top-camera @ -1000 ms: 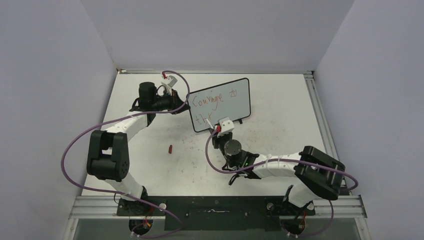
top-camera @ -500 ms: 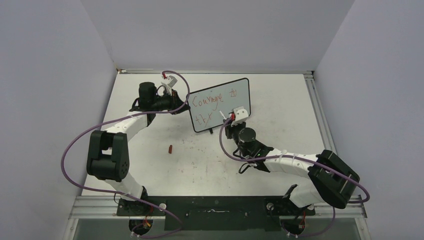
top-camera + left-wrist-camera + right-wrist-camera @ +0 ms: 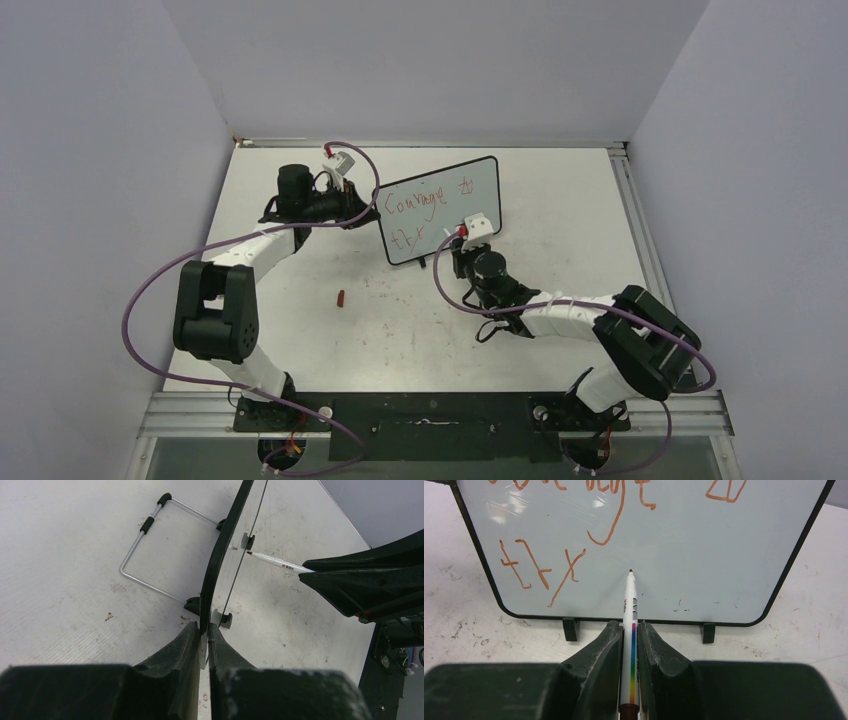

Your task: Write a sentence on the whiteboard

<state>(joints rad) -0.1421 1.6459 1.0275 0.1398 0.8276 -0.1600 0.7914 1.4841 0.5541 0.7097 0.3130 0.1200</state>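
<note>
The whiteboard [image 3: 440,208] stands upright at the middle back of the table, tilted a little. The sentence [image 3: 424,203] on it is red handwriting: "Courage to" on top and a short word [image 3: 542,568] at the lower left. My left gripper [image 3: 205,626] is shut on the board's left edge, seen edge-on in the left wrist view. My right gripper [image 3: 629,625] is shut on a white marker [image 3: 629,605] with a rainbow stripe. The marker points at the board's lower middle, right of the short word. I cannot tell whether its tip touches the board.
A small red marker cap [image 3: 341,297] lies on the table left of centre. A wire stand [image 3: 150,555] sticks out behind the board. Two black feet [image 3: 569,628] hold up the board's bottom edge. Grey walls close in the table.
My right gripper has moved right and closer to the board with the marker, from the lower-left word to the lower middle. The left arm and the board have stayed still.
</note>
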